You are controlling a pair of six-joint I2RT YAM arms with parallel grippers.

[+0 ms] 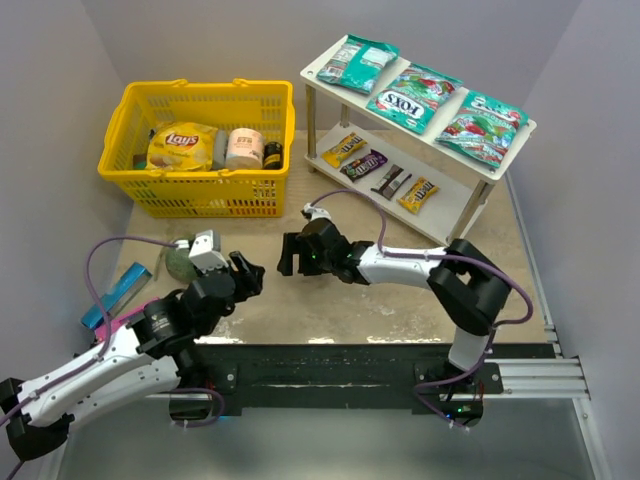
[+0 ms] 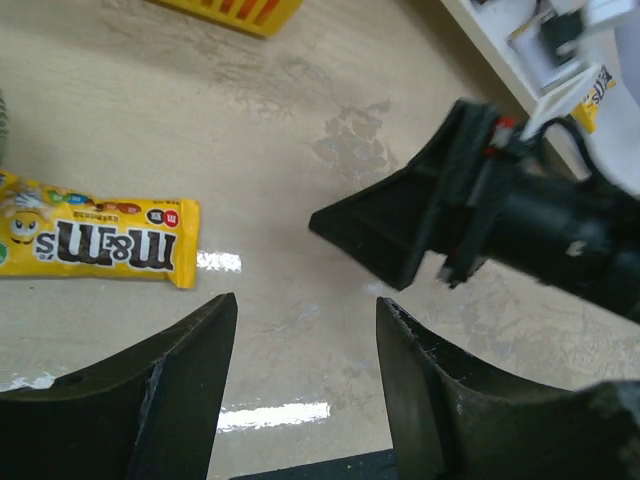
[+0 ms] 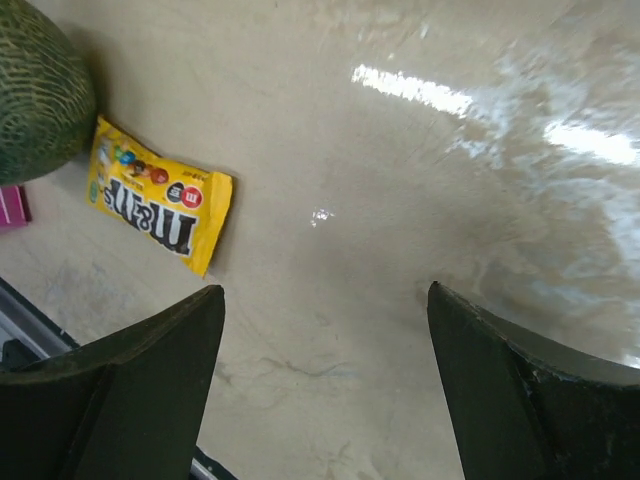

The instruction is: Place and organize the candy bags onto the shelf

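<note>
As left end effector (image 2: 305,305) and right end effector (image 3: 325,292) gape empty, grey walls (image 1: 40,120) flank the glossy tabletop (image 1: 300,312)

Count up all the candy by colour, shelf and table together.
Green bags: 3, top of shelf
Yellow packets: 3, two on lower tier, one on table
Dark packets: 2, lower tier
Total: 8

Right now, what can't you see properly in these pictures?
- Yellow M&M's packet: left wrist view, one end cut off by the picture edge; top view, hidden under the left arm.
- Green melon: right wrist view, cut off by the corner.
- Dark jar in the yellow basket: top view, label too small to read.
</note>
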